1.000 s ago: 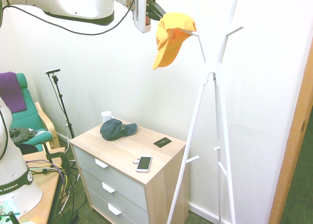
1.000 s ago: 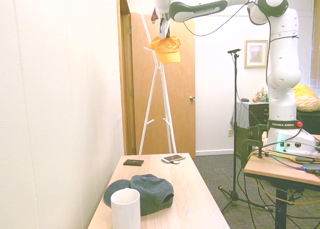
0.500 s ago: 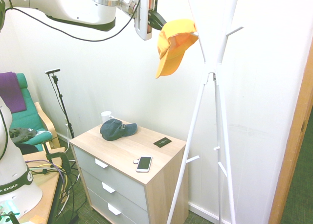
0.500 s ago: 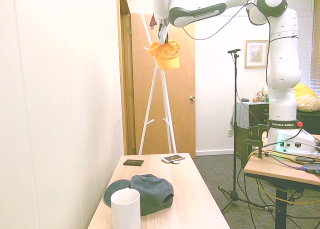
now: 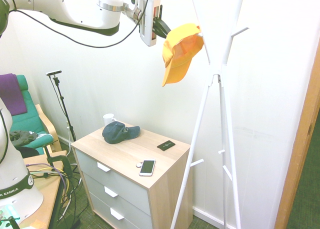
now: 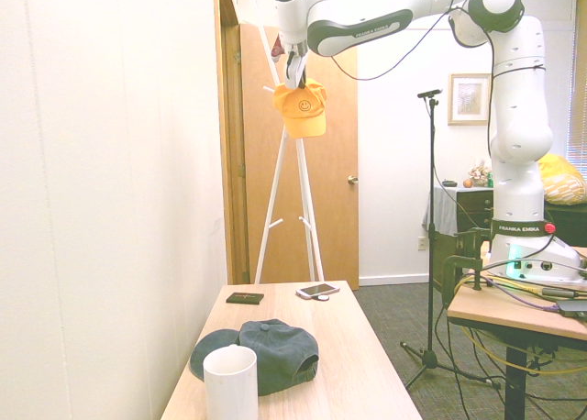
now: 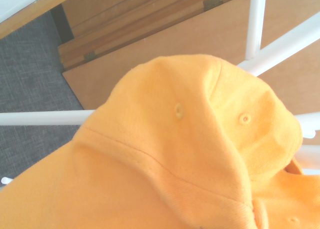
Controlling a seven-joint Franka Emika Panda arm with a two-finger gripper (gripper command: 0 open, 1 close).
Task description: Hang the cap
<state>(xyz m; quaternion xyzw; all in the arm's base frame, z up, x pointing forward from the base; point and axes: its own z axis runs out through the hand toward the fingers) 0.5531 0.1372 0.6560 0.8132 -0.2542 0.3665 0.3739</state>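
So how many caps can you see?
2. The yellow cap is up at the coat rack, held by the gripper. The blue cap lies on the dresser.

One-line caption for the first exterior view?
Gripper holds the yellow cap at a white coat rack's upper peg.
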